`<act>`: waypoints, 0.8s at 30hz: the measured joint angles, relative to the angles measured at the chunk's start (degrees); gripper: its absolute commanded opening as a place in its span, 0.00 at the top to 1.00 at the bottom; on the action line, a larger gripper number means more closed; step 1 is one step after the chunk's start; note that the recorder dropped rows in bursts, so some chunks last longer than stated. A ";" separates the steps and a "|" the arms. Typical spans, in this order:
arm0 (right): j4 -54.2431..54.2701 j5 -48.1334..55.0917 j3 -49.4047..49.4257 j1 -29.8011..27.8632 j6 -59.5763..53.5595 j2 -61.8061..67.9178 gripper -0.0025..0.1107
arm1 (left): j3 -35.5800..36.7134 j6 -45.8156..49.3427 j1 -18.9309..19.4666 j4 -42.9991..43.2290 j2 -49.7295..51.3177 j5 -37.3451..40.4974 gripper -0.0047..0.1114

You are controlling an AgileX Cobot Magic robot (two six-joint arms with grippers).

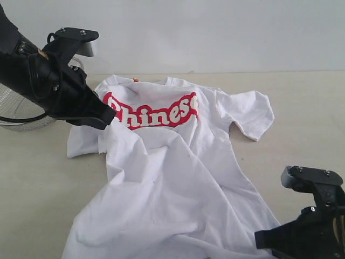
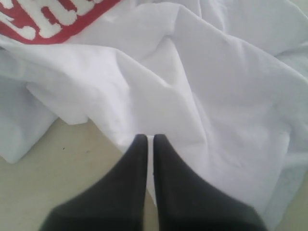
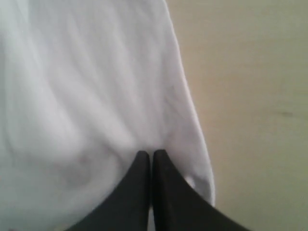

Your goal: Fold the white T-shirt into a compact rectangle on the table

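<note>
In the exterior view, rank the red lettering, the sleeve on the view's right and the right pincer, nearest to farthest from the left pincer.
1. The red lettering, on the chest of the white T-shirt, right beside the left pincer.
2. The sleeve, on the far right side.
3. The right pincer, at the near right corner.

The white T-shirt (image 1: 172, 178) is lying rumpled, lettering up, on the table (image 1: 302, 108). The left gripper (image 1: 110, 116) is hovering above the shirt beside its lettering. The right gripper (image 1: 264, 237) is resting at its hem corner.
</note>
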 measured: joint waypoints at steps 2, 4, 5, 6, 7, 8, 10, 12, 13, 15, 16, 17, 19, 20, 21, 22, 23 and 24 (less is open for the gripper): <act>-0.52 -1.07 0.97 0.00 0.19 -2.42 0.98 | 0.00 -0.04 0.00 0.56 -0.61 0.00 0.92; -0.66 -1.42 1.08 0.00 0.31 -5.46 0.98 | 0.00 -0.13 0.00 1.28 -1.34 0.00 0.92; -0.66 -1.42 1.08 0.00 0.31 -6.68 0.98 | 0.00 -0.25 0.00 1.42 -1.59 0.00 0.92; -0.66 -1.42 1.08 0.00 0.31 -8.06 0.98 | 0.00 -0.48 0.00 1.51 -1.73 0.00 0.92; -0.66 -1.42 1.08 0.00 0.31 -9.27 0.98 | 0.00 -0.46 0.00 1.65 -1.82 0.00 0.92; -0.66 -1.47 1.08 0.00 0.31 -10.33 0.98 | 0.00 -0.51 0.00 1.65 -1.82 0.00 0.92; -0.55 -1.28 0.75 0.00 0.41 -11.87 0.98 | 0.00 -0.51 0.00 1.65 -1.82 -0.27 0.92; -0.55 0.06 -1.02 0.00 0.41 -12.32 0.98 | 0.00 -0.89 0.00 1.74 -1.82 -1.35 0.92; -0.55 0.86 -2.88 0.00 0.41 -12.32 0.98 | 0.00 -1.07 0.00 1.74 -1.82 -2.03 0.92; -0.92 1.72 -8.56 0.00 0.32 -11.58 0.98 | 0.00 -1.55 0.00 1.86 -1.82 -4.52 0.92; -0.92 1.72 -12.22 0.00 0.32 -10.70 0.98 | 0.00 -1.69 0.00 1.86 -1.82 -5.54 0.92; -1.02 1.60 -15.37 0.00 0.10 -9.66 0.98 | 0.00 -1.97 0.00 1.86 -1.70 -6.78 0.92; -1.02 1.20 -23.11 0.00 -0.43 -6.27 0.98 | -0.35 -2.62 0.00 1.86 -0.58 -8.48 0.92; -1.02 0.87 -25.94 -0.11 -0.55 -4.20 0.98 | -0.63 -2.74 0.00 1.86 0.30 -9.02 0.92; -1.02 0.08 -29.18 -0.53 -0.68 -1.88 0.98 | -1.14 -2.84 0.00 1.86 1.37 -9.56 0.92; -1.02 -1.22 -32.14 -1.15 -0.89 0.65 0.98 | -1.54 -2.96 0.14 1.86 2.36 -10.03 0.92; -1.02 -2.61 -34.85 -2.00 -0.99 3.36 0.98 | -1.98 -2.96 0.52 1.86 3.70 -10.79 0.92; -1.02 -3.65 -37.35 -2.84 -1.03 5.60 0.98 | -2.33 -2.96 0.96 1.86 5.10 -11.88 0.92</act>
